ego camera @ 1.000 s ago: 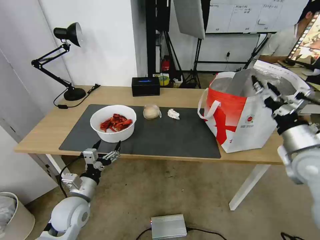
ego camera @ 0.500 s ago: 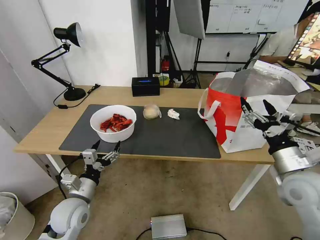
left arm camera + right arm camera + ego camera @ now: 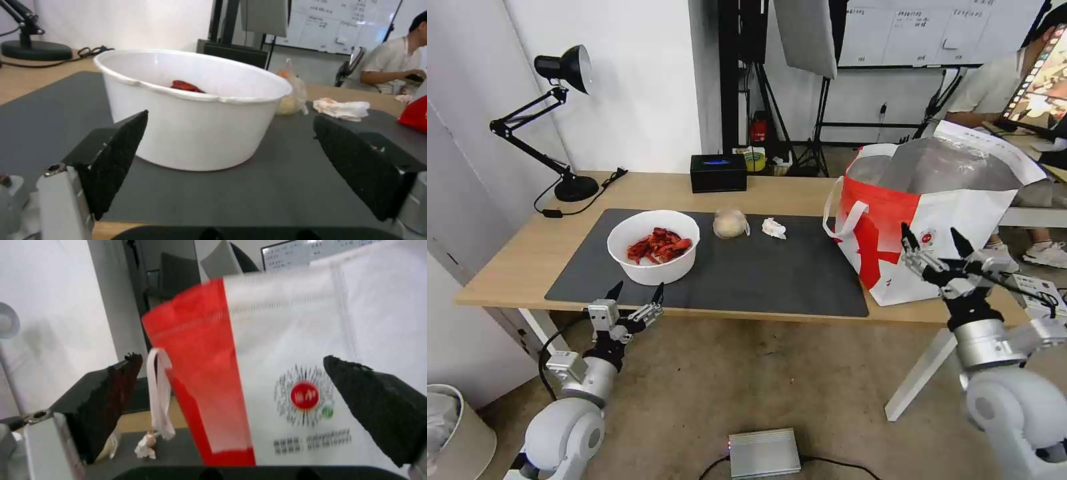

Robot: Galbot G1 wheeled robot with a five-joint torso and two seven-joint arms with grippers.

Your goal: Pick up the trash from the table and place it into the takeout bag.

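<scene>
— The trash? 
— Bowl (image 3: 654,247) of red shells, wrapped lump (image 3: 730,223), tissue (image 3: 774,229) on the mat (image 3: 774,280); bag (image 3: 934,220) at table's right end.
— Grippers? 
— Left gripper (image 3: 635,293) and right gripper (image 3: 934,241) hang wide open, empty, off the front edge.

A black articulated desk lamp (image 3: 554,107) with a round base stands at about 10 o'clock, and its black cord (image 3: 584,200) lies beside the base. A black rectangular box (image 3: 718,173) with a blue mark on top sits at 12 o'clock. On the floor at 6 o'clock lies a flat silver metal box (image 3: 764,453). At 8 o'clock stands a beige round bin (image 3: 457,433).
</scene>
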